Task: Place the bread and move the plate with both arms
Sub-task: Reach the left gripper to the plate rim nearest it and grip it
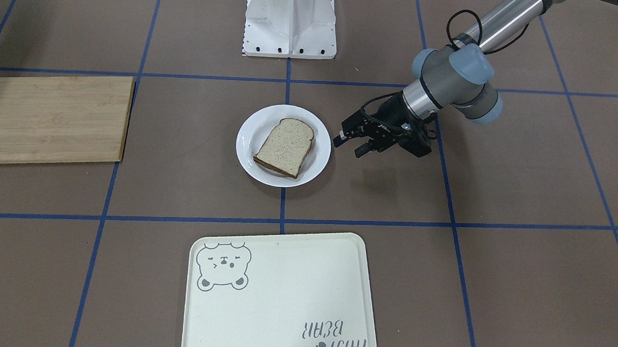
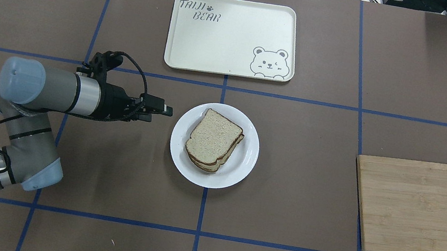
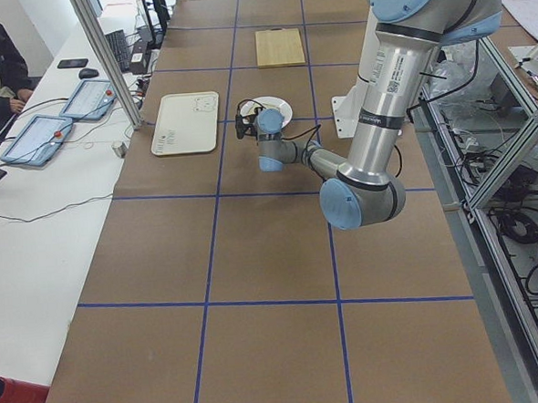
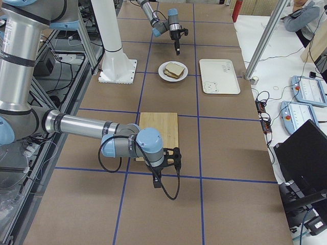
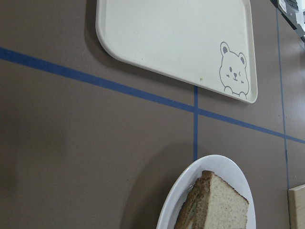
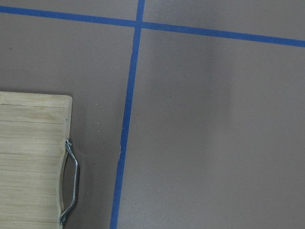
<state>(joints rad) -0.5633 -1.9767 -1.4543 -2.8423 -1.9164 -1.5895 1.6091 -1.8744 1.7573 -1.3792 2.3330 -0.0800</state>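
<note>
The plain slice of bread (image 2: 214,137) lies on the white plate (image 2: 246,161) at the table's middle, stacked on a second slice whose edge shows beneath it. My left gripper (image 2: 162,110) hovers just off the plate's left rim, apart from it, pointing at the plate; its fingers look open and empty in the front view (image 1: 348,145). The left wrist view shows the plate (image 5: 209,167) and bread (image 5: 226,205) but no fingers. My right gripper (image 4: 158,181) shows only in the exterior right view, low over the table near the cutting board's end; it is open and empty.
A cream bear tray (image 2: 229,35) lies beyond the plate. A wooden cutting board (image 2: 423,209) with a metal handle (image 6: 71,186) lies on the right. The white stand (image 1: 290,19) is at the robot's side. Operators sit beyond the table.
</note>
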